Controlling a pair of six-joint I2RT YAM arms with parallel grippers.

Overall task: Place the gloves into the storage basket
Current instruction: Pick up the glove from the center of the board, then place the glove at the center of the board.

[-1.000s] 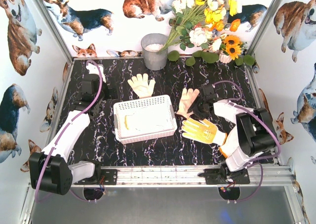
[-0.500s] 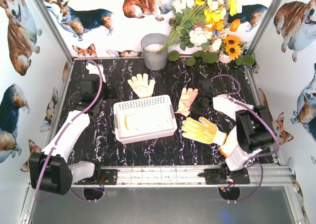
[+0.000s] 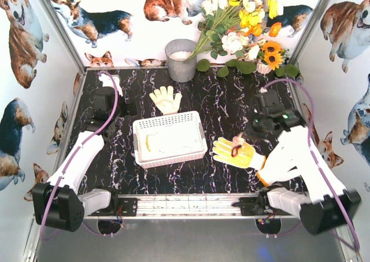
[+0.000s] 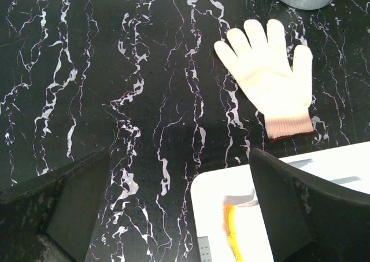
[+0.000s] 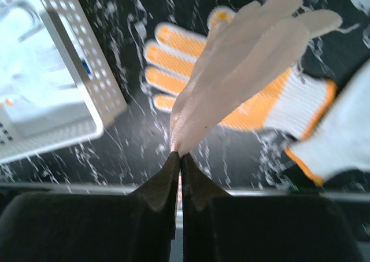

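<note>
- White storage basket (image 3: pixel 169 139) sits centre, something yellow-orange inside.
- Left gripper (image 4: pixel 185 216) hangs spread wide and holds nothing, beside a second cream glove (image 4: pixel 269 77) lying flat.
- Right gripper (image 5: pixel 178 158), clamped tight on one bunched end of a cream glove (image 5: pixel 243 82), dangles it above the yellow glove (image 3: pixel 237 153), right of the basket.
- Light, soft knit will likely sag and swing; an edge pinch should hold.

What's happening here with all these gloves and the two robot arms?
The robot is tidying gloves into the white basket. Its right gripper is shut on a cream glove, holding it in the air above a yellow glove lying on the table. The left gripper hangs open near another cream glove that lies behind the basket. The basket already holds what look like gloves.
</note>
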